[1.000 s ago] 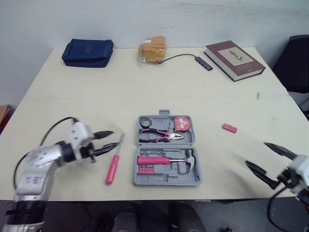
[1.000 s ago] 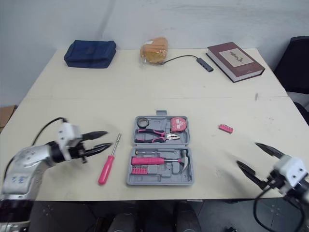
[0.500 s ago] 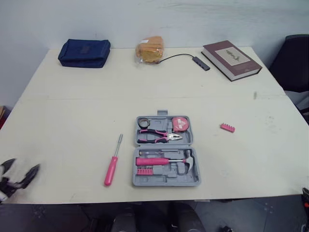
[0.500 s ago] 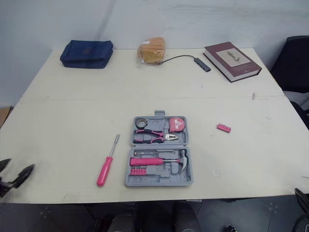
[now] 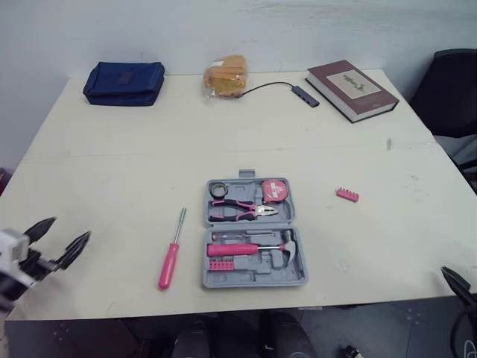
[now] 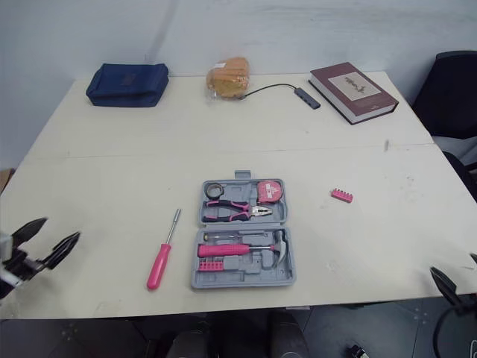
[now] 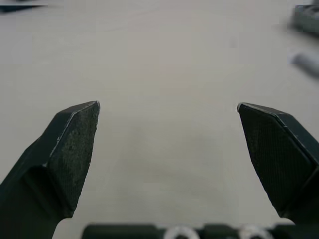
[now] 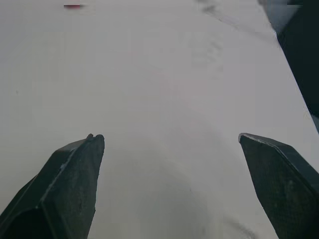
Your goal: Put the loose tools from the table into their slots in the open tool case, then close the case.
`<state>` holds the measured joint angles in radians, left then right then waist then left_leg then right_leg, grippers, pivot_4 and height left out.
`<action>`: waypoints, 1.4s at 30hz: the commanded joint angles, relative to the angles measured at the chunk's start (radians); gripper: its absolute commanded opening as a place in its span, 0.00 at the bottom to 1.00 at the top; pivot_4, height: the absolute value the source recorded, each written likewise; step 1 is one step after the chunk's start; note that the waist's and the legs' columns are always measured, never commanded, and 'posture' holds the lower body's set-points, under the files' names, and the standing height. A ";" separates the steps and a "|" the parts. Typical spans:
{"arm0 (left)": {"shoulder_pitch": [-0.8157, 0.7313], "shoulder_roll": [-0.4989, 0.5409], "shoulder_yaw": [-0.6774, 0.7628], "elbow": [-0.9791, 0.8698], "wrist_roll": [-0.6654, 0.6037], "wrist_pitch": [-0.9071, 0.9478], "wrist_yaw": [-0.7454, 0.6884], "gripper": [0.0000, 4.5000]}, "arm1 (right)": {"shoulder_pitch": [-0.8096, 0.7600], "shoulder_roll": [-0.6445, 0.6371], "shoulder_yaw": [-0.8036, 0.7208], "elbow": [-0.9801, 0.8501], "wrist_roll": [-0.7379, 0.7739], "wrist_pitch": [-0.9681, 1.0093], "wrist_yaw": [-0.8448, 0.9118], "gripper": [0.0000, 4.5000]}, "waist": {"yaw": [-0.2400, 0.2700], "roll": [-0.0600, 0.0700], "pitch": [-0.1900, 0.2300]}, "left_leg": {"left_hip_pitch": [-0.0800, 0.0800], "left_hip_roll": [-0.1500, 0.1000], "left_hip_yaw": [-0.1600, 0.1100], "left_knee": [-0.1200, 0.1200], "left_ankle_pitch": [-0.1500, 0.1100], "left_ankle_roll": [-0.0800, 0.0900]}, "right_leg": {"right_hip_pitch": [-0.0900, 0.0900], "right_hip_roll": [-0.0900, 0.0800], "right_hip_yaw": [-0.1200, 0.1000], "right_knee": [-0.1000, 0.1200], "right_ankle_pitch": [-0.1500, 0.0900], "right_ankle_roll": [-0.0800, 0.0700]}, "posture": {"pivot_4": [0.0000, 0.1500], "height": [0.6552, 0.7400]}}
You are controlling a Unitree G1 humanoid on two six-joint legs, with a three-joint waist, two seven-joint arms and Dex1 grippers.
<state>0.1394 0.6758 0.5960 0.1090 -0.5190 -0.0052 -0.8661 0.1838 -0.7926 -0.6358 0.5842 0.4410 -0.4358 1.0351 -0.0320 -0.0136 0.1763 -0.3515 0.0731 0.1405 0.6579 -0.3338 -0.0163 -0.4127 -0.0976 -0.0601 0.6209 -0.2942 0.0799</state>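
Head view over a cream desk (image 5: pixel 112 171). The grey plastic open tool case (image 5: pixel 261 275) lies at lower centre, holding pink-handled pliers (image 5: pixel 238 211), a pink tape measure (image 5: pixel 274 190) and a pink-handled hammer (image 5: pixel 253 248). 2 loose tools lie on the desk: a pink-handled screwdriver (image 5: pixel 172 250) just left of the case and a small pink bit holder (image 5: pixel 346 195) to its right, well apart from it. The left end effector (image 5: pixel 72 227) hovers at lower left, fingers apart and empty. The right end effector (image 8: pixel 168 135), at the lower right corner, is likewise spread over bare desk. Along the top edge: navy fabric pouch (image 5: pixel 124 83), orange wrapped package (image 5: pixel 227 76), maroon hardcover book (image 5: pixel 352 90).
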 commanded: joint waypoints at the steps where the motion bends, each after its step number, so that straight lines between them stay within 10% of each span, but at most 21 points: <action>1: -0.041 0.028 -0.067 -0.152 -0.076 0.112 -0.027 0.99 | -0.078 -0.064 0.067 -0.051 -0.002 0.110 0.037 1.00 | -0.001 0.000 0.000 | 0.000 0.000 0.001 0.000 0.000 0.000 | 0.000 0.000 0.001 0.000 0.000 0.000 | 1.00 1.00; 20: -0.231 0.058 -0.302 -0.492 -0.162 0.414 -0.030 0.99 | -0.899 -0.046 0.534 0.507 -0.296 0.164 0.253 1.00 | -0.003 0.003 0.002 | -0.001 -0.005 0.005 0.004 0.007 0.000 | -0.002 0.005 0.005 0.001 0.001 0.001 | 1.00 1.00; 42: -0.190 0.131 -0.212 -0.618 -0.230 0.541 0.001 0.99 | -1.062 0.026 0.593 0.692 -0.426 0.158 0.329 1.00 | -0.028 0.003 0.003 | -0.001 -0.005 0.005 0.006 0.007 0.000 | -0.002 0.004 0.007 0.003 0.001 0.002 | 1.00 1.00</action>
<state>-0.0397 0.7950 0.3693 -0.4910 -0.7247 0.5354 -0.8618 -0.8687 -0.7685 -0.0392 1.2652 0.0225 -0.2828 1.3512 -0.0602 -0.0106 0.1791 -0.3523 0.0682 0.1455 0.6639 -0.3267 -0.0166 -0.4146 -0.0936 -0.0528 0.6236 -0.2929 0.0821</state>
